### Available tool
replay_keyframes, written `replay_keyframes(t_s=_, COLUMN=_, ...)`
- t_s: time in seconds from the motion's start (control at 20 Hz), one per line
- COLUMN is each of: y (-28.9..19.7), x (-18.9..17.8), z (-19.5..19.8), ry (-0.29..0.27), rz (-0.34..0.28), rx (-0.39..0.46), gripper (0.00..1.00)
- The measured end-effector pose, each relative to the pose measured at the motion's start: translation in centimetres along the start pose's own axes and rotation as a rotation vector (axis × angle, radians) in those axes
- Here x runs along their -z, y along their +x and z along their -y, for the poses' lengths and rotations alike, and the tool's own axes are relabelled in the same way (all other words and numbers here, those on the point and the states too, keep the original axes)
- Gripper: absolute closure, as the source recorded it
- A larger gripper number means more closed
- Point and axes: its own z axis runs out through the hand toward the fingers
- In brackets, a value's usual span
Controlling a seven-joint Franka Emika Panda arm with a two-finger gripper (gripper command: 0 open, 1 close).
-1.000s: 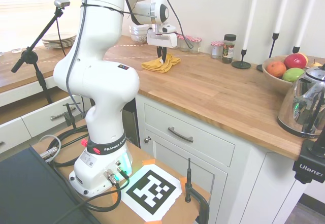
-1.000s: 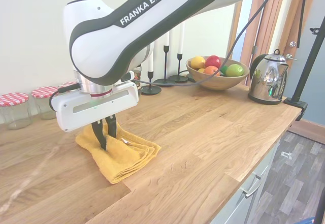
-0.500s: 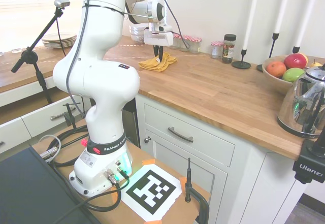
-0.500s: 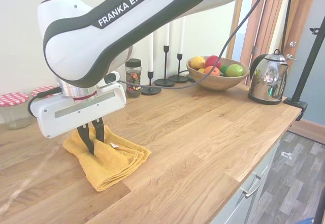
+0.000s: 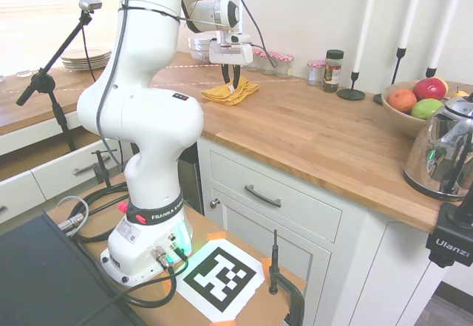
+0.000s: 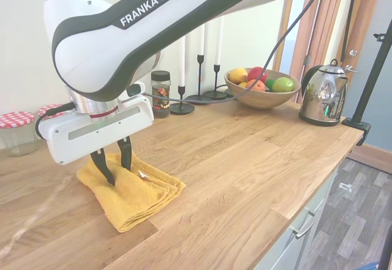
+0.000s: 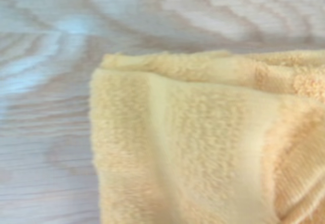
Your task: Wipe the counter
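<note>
The counter (image 5: 318, 130) is a long honey-brown wood worktop over white cabinets; in the second exterior view its planks (image 6: 245, 160) run across the whole picture. A folded yellow cloth (image 6: 141, 193) lies flat on it. My gripper (image 6: 114, 171) points straight down into the cloth's far end, partly open. The first exterior view shows the same gripper (image 5: 233, 83) above the cloth (image 5: 230, 93), near the counter's back part. In the wrist view the fuzzy cloth (image 7: 203, 142) covers most of the picture, with bare wood (image 7: 51, 82) beside it.
Glass jars with red-checked lids (image 6: 15, 132) stand by the wall just behind the cloth. A spice jar (image 6: 161, 93), black candlesticks (image 6: 199, 68), a fruit bowl (image 6: 260, 101) and a steel kettle (image 6: 323, 92) line the far end. Stacked plates (image 5: 86, 58) sit on the other leg.
The gripper has dragged the cloth a little way along the counter. Its fingers have opened a little.
</note>
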Motion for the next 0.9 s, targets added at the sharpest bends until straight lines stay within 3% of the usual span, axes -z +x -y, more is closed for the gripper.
replay_keyframes(t_s=0.9, y=0.8, x=3.1, z=-1.7, ry=0.020, rz=-0.008, rx=-0.021, gripper=0.00)
